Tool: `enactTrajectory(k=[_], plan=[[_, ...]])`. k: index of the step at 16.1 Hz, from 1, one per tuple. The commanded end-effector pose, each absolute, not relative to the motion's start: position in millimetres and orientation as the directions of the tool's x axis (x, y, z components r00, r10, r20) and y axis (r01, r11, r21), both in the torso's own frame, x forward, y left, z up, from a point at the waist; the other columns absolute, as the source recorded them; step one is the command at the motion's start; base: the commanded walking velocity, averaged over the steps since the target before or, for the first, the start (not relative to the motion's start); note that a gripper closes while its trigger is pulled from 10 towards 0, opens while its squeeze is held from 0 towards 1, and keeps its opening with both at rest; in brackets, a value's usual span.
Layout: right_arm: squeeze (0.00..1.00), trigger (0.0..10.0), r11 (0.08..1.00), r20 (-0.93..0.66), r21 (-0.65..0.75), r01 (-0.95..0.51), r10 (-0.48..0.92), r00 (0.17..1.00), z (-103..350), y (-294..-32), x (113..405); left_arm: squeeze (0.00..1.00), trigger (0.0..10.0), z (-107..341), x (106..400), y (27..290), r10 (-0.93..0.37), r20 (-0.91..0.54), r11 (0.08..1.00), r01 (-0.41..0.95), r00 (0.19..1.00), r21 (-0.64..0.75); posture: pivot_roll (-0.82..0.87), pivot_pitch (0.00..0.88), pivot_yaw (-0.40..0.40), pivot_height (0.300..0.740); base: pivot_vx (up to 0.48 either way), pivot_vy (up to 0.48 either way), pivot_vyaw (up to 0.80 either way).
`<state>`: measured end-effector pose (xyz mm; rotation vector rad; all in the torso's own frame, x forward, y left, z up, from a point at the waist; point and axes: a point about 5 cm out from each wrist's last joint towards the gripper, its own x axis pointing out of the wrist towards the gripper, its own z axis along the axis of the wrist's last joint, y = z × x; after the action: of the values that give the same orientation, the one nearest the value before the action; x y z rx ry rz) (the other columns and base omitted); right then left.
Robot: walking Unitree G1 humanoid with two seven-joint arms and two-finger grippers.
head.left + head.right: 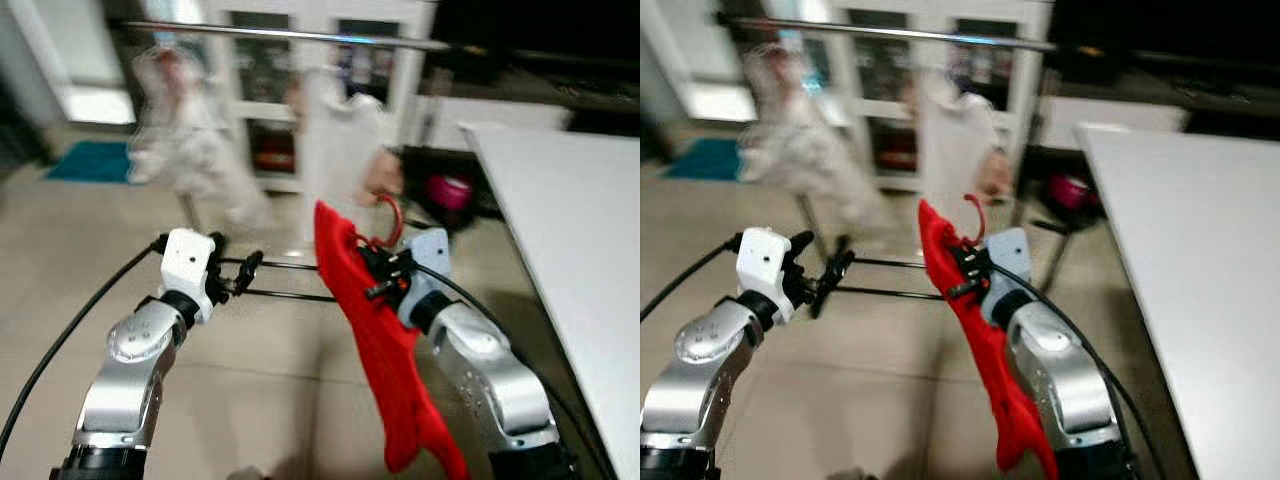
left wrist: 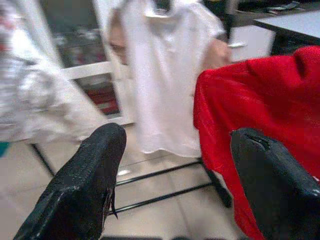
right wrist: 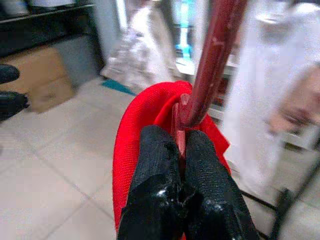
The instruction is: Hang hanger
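Observation:
My right gripper (image 1: 378,272) is shut on a red hanger (image 3: 210,60), pinching it just below the hook (image 1: 392,218). A red garment (image 1: 375,340) drapes from the hanger and hangs down past my right forearm. My left gripper (image 1: 243,272) is held up at about the same height, open, with nothing between its fingers (image 2: 85,185). Ahead stands a clothes rack with a silver rail (image 1: 300,35) across the top. A white shirt (image 1: 340,150) and a pale patterned garment (image 1: 185,140) hang from it. The eye views are blurred.
A white table (image 1: 575,250) runs along my right side. The rack's black base bars (image 1: 285,282) lie on the tiled floor ahead. Behind the rack is a white cabinet (image 1: 270,90). A pink object (image 1: 450,190) sits low by the table, and a blue mat (image 1: 90,160) lies far left.

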<state>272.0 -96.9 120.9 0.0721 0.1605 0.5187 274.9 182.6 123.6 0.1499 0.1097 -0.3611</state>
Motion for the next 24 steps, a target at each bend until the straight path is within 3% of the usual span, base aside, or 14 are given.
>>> enactTrajectory(k=[1, 4, 9, 15, 18, 24], plan=[[0.0, 10.0, 0.857, -0.095, 0.107, -0.504, 0.513, 0.853, 128.8, -92.9, 273.6, 0.0, 10.0, 127.9, 276.0, 182.3, -0.348, -0.13, 0.922, 0.364, 0.929, 0.133, -0.07, 0.0, 0.015, 0.74, 0.412, 0.0, 0.8], [0.0, 10.0, 0.857, -0.094, 0.087, -0.508, 0.514, 0.852, 128.9, -92.3, 273.3, 0.0, 10.0, 127.8, 277.5, 181.1, -0.345, -0.13, 0.923, 0.362, 0.929, 0.135, -0.07, 0.0, 0.016, 0.74, 0.411, 0.0, 0.74], [0.0, 10.0, 0.859, -0.085, 0.095, -0.503, 0.511, 0.856, 129.5, -90.4, 275.3, 0.0, 10.0, 127.3, 275.5, 181.1, -0.337, -0.132, 0.927, 0.353, 0.932, 0.129, -0.06, 0.0, 0.007, 0.74, 0.412, 0.0, 0.0], [0.0, 10.0, 0.938, -0.095, 0.013, -0.347, 0.346, 0.933, 135.6, -118.4, 293.4, 0.0, 10.0, 127.4, 276.0, 176.3, -0.36, -0.134, 0.915, 0.377, 0.923, 0.141, -0.06, 0.0, -0.004, 0.74, 0.411, 0.0, -0.13], [0.0, 10.0, 0.938, -0.11, -0.025, -0.346, 0.342, 0.933, 135.8, -120.7, 293.7, 0.0, 10.0, 126.5, 274.9, 175.3, -0.369, -0.138, 0.91, 0.387, 0.919, 0.146, -0.06, 0.0, -0.008, 0.74, 0.406, 0.0, -0.72], [0.0, 10.0, 0.906, -0.114, -0.033, -0.422, 0.416, 0.902, 139.2, -115.8, 293.6, 0.0, 10.0, 125.6, 273.7, 174.0, -0.385, -0.146, 0.9, 0.406, 0.911, 0.159, -0.06, 0.0, -0.008, 0.74, 0.399, 0.0, 0.0]])
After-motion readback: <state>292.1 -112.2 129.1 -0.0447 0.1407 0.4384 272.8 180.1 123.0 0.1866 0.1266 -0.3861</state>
